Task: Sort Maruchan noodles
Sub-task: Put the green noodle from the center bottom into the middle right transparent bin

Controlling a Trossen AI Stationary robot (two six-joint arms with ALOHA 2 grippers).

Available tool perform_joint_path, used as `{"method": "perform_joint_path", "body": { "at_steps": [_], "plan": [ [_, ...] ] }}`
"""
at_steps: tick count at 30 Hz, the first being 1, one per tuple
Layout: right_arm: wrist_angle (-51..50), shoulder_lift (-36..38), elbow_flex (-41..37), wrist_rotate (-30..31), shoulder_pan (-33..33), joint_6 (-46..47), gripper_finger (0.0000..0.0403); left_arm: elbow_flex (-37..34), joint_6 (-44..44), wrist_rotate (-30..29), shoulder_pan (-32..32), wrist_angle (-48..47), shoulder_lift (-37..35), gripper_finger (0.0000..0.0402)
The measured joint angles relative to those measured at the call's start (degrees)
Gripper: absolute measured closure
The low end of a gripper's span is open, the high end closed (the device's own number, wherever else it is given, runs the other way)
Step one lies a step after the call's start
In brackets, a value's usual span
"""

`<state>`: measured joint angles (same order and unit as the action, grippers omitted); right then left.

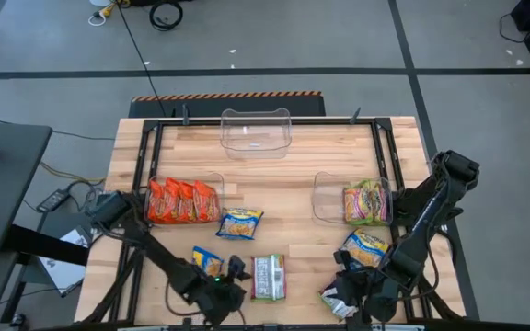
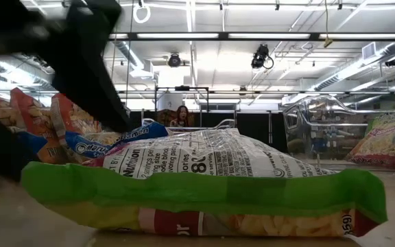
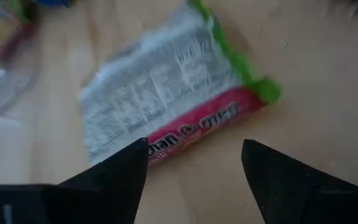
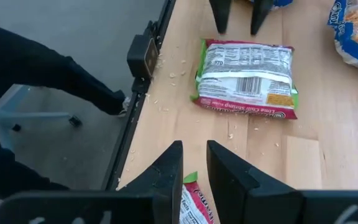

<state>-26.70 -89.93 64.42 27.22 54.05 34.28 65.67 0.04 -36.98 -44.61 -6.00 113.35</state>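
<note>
At the near edge of the table (image 1: 274, 198), your left gripper (image 1: 233, 276) hovers just beside a silver-white Maruchan packet (image 1: 268, 277) with green and pink edges, lying print-side up. Its fingers (image 3: 120, 171) stand spread apart with nothing between them, the packet lying just past the tips. A blue-and-yellow packet (image 1: 207, 259) lies close on the gripper's other side, and a second blue-and-yellow packet (image 1: 240, 222) lies a little farther up the table.

Your right gripper (image 1: 362, 296) is raised at the near right, over another green-and-pink packet (image 1: 339, 299). In its wrist view the two fingers (image 4: 166, 180) are close together with a narrow gap, and that packet's corner (image 4: 194, 202) shows just beneath them; you cannot tell whether it is gripped. A third blue-and-yellow packet (image 1: 366, 246) lies just up from it.

On the left, the clear bin (image 1: 214, 179) holds a row of orange-red packets (image 1: 182, 200). The right-hand clear bin (image 1: 325, 193) holds green-and-pink packets (image 1: 366, 202). A third clear bin (image 1: 256, 129) stands at the far edge, centre.
</note>
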Motion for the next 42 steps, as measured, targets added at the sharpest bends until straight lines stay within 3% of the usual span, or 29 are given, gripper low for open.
{"method": "perform_joint_path", "body": {
  "at_steps": [3,9,15,20,26,28,31,35,38,42],
  "plan": [
    [0.1,0.0,0.0,-0.1,-0.5,0.0,0.0325,-0.1,5.8,2.1,2.4,0.1,1.3,0.0139],
    [0.1,0.0,0.0,-0.2,-0.5,-1.1,0.0325,0.0,20.8,-1.8,4.3,3.8,2.4,0.0139],
    [-0.1,0.0,0.0,1.9,-1.0,-6.3,0.0325,0.1,30.2,3.1,6.3,13.1,5.5,0.0163],
    [-0.1,0.2,0.0,2.9,-1.8,-8.8,0.0325,-0.1,31.1,3.7,8.0,23.6,6.8,0.0233],
    [-1.6,3.0,0.0,2.9,-2.6,-9.0,0.0325,0.0,20.7,5.7,11.1,29.2,6.5,0.0374],
    [-3.6,4.4,0.0,2.9,-2.7,-9.4,0.0325,-0.1,16.8,6.9,12.3,28.0,6.6,0.0391],
    [-7.2,6.1,0.0,3.0,-2.8,-8.7,0.0325,-0.1,18.3,7.0,13.5,27.0,5.9,0.0392],
    [-12.5,6.2,0.0,2.9,-2.8,-8.3,0.0325,0.0,36.9,5.0,13.1,27.1,5.4,0.0381],
    [-14.7,4.8,-0.5,3.0,-2.8,-5.3,0.0325,-0.1,47.9,5.9,12.8,27.1,5.4,0.0348],
    [-14.6,0.9,-3.4,-1.1,-5.2,1.0,0.0325,0.0,51.9,7.6,13.4,26.3,5.4,0.0288]
  ]
}}
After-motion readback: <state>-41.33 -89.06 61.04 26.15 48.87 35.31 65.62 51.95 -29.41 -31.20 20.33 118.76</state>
